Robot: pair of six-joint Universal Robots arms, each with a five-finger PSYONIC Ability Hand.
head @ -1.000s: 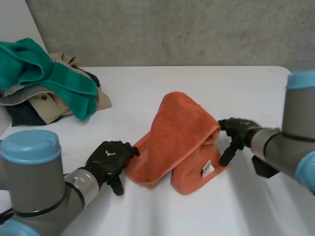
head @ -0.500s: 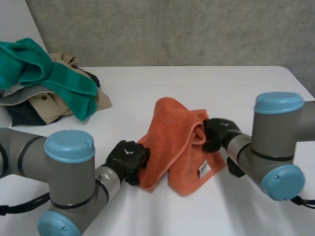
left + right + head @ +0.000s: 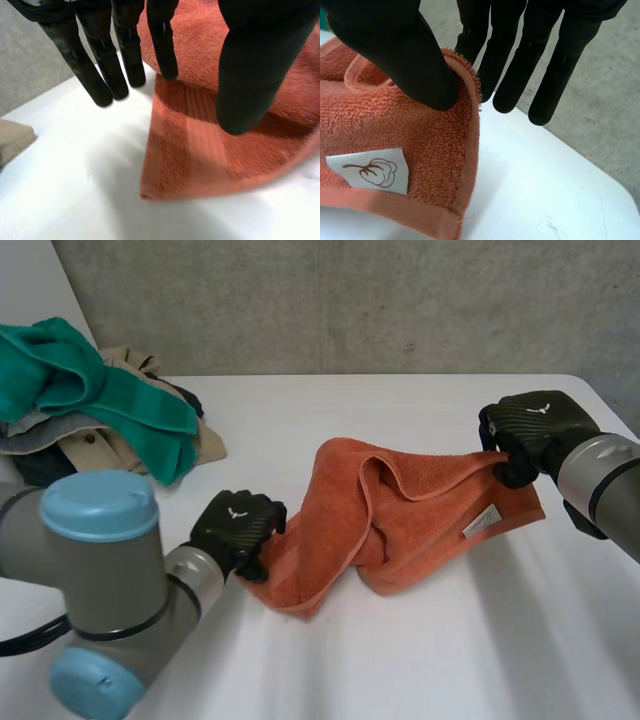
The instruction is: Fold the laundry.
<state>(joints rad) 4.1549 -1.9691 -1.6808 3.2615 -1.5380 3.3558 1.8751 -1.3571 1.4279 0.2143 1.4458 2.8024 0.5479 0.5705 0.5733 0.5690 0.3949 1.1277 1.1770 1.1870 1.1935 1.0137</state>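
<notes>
The white table (image 3: 400, 410) carries a heap of other laundry (image 3: 100, 410) well beyond the left hand (image 3: 235, 530), clear of the work. The orange towel (image 3: 390, 530) stretches between the two hands, bunched and creased in its middle. The left hand hovers by one corner with straight fingers and its thumb over the cloth, open rather than gripping. The right hand (image 3: 530, 425) has the opposite corner nipped between thumb and a finger, raised off the table, with the white label (image 3: 482, 523) just below that pinch. The risk, I judge, lies in the pull. The right grip takes only the hem's edge and could slip. Or the loose corner could drag away from the left hand, leaving the towel skewed.
</notes>
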